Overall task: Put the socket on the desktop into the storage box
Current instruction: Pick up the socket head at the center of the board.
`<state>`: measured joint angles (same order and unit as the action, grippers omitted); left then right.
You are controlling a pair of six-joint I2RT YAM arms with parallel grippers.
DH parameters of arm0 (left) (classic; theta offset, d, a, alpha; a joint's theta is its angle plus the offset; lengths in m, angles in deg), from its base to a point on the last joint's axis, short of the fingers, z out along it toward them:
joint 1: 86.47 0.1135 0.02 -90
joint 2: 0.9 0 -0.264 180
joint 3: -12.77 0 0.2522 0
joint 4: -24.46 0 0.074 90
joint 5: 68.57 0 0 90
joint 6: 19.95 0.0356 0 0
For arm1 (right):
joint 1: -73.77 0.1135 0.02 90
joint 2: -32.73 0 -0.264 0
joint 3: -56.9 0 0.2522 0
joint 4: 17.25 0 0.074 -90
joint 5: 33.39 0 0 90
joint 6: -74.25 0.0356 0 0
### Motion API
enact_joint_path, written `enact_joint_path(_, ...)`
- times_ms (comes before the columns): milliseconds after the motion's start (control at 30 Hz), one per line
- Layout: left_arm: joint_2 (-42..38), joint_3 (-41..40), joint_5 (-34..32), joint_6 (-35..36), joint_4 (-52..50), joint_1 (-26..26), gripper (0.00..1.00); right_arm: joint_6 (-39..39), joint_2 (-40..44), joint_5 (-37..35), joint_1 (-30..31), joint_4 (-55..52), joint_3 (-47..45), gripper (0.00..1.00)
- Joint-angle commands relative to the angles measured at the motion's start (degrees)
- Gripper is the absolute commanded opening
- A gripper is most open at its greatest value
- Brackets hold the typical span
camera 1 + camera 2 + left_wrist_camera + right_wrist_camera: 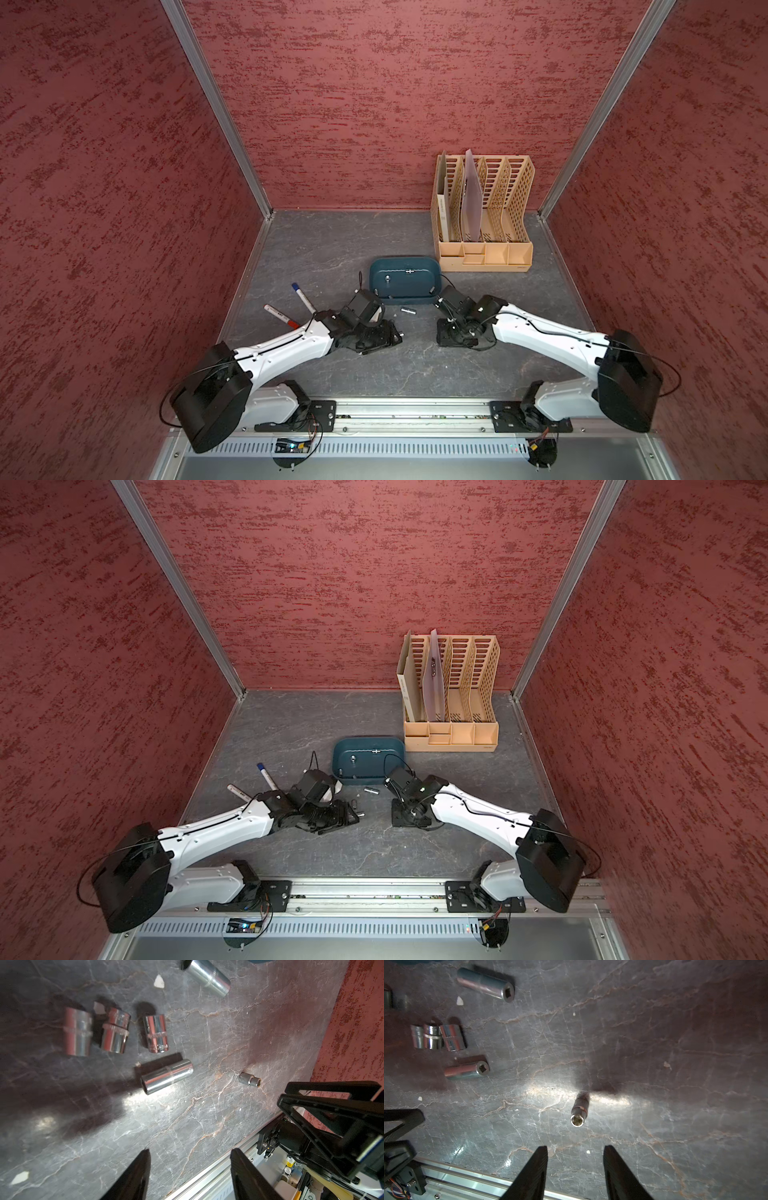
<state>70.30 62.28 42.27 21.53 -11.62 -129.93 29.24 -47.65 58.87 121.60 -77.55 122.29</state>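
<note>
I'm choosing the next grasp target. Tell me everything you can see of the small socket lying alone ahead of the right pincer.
The small socket is a short, shiny metal cylinder with a step partway along and a thin reddish line there. Its hollow end faces the right wrist camera. It lies on its side on the desktop, alone, well apart from the other sockets. The open right pincer is short of it; nothing but the desktop touches it.

- We see a flat dark grey desktop (332, 249) with pale marble-like veins.
- On it stand a shallow dark teal plastic storage box (405, 300) and, farther back, a tall tan perforated file rack (484, 257).
- Beside the box lie a blue-capped white marker pen (302, 296) and a red-capped white marker pen (280, 316).
- We count three short chrome sockets (115, 1030) in a row, two long chrome sockets (167, 1076) near them, and a small chrome socket (249, 1079) apart.
</note>
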Motion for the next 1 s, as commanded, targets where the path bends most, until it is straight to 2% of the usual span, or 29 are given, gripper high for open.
enact_joint_path(0,-1.1,-0.8,-1.0,-1.0,0.8,-0.5,0.64,-0.2,-2.2,0.1,-0.3,0.2,1.7,0.48)
enact_joint_path(500,-1.4,-1.5,-1.8,-1.6,0.3,-0.8,0.64,-0.4,-11.2,0.7,-0.3,3.5,2.6,0.39)
enact_joint_path(600,-1.4,-1.7,-2.0,-1.8,0.4,-0.8,0.64,-0.4,-12.2,0.9,-0.3,4.0,2.5,0.35)
enact_joint_path(767,-1.7,-2.1,-2.1,-2.2,0.5,-0.8,0.64,-0.3,-12.4,1.2,-0.3,4.6,2.3,0.24)
enact_joint_path(967,-1.7,-2.2,-2.5,-2.2,0.6,-0.8,0.64,-0.4,-11.8,1.3,-0.3,4.4,2.3,0.2)
